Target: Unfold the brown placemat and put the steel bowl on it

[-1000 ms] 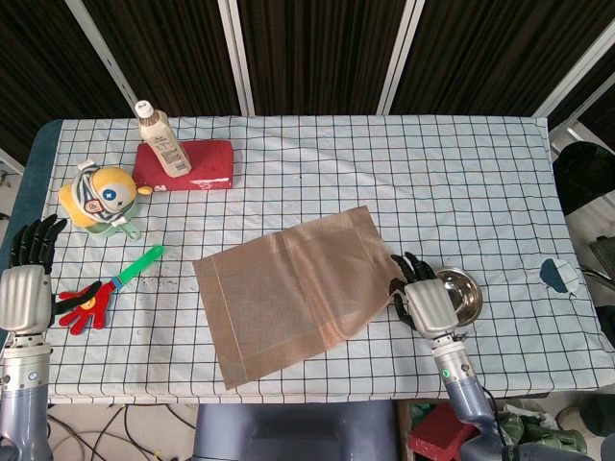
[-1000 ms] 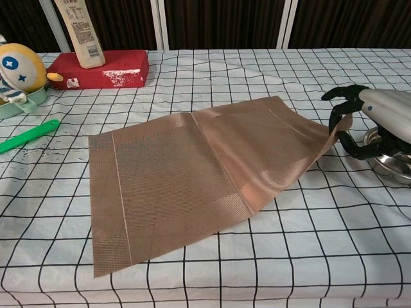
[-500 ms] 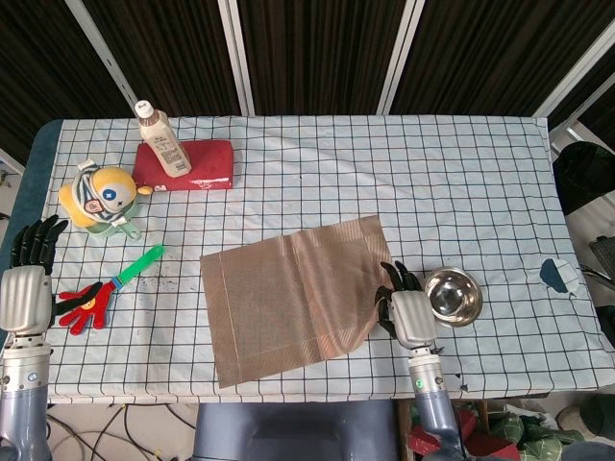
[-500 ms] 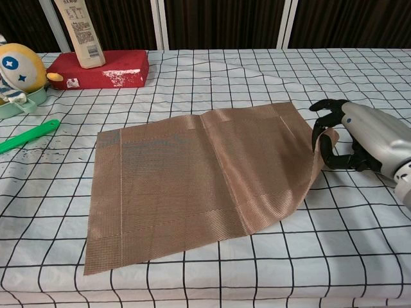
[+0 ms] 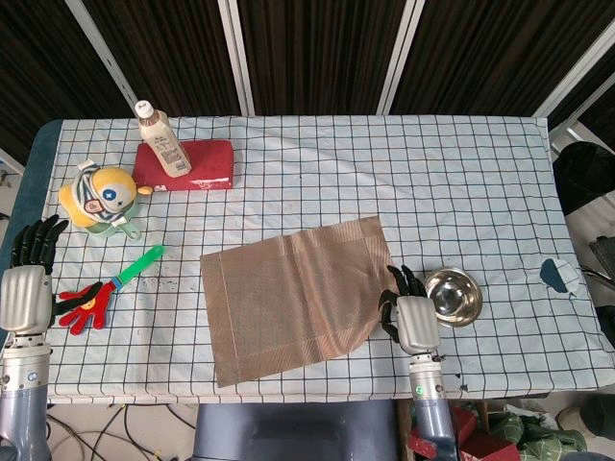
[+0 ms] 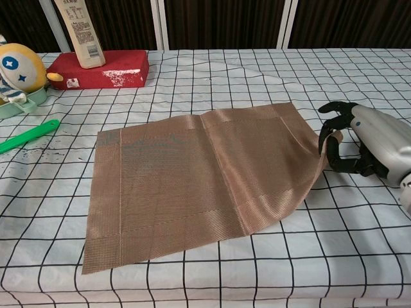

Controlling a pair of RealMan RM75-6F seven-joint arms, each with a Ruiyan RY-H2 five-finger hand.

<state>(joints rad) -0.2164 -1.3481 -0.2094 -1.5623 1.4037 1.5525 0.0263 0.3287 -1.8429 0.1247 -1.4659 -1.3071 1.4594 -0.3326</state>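
Right robot hand pinches the mat's right corner, lifted off the bench, likely to pull the last curl flat. Bowl sits just beside, off the mat. Left robot hand idle, fingers spread, empty.

- In the chest view the bowl is hidden behind the right hand; only the head view shows it.
- The mat has its right corner lifted against that hand's fingers, hiding the contact.
- The chest view's edges cut off the bottle and the yellow toy.
- The left hand shows only in the head view.
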